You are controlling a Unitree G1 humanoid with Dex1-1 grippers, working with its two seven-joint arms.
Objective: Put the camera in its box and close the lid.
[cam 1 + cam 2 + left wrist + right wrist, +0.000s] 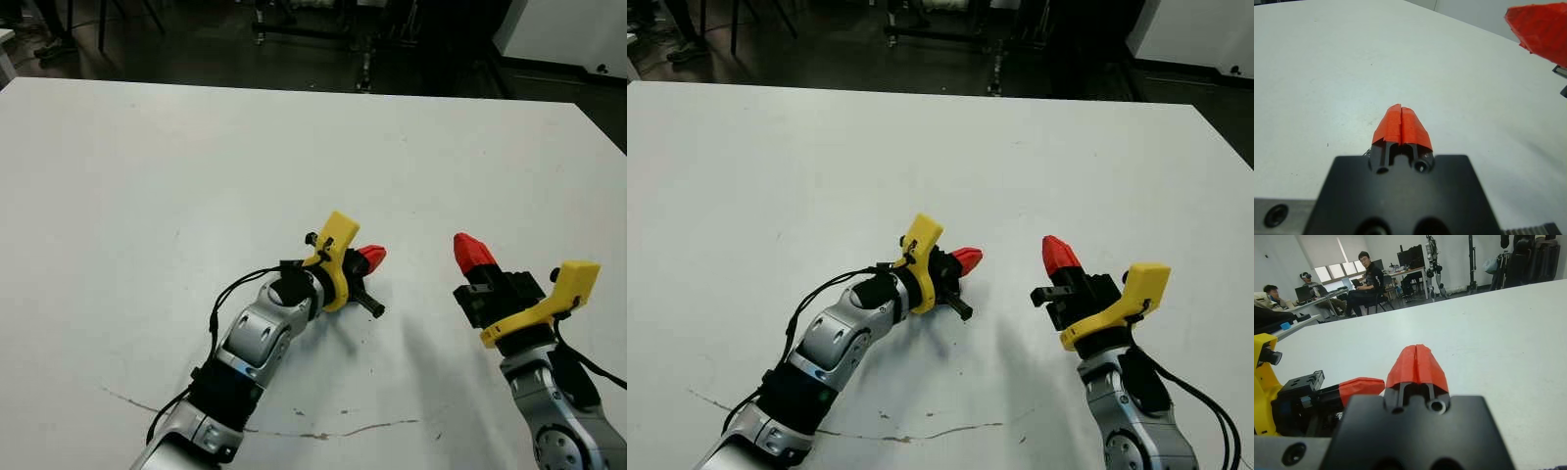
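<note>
White table (196,166); left gripper (1401,120), right gripper (1417,360) both closed.

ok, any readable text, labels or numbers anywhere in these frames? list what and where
None readable.
White table: bare of print, only thin dark scratch lines near its front edge.
Left gripper and right gripper, red-tipped fingers on black bodies with yellow brackets: no lettering visible; both pairs of fingers shut.
Background desks with seated people: screens and items too small to read.
</note>
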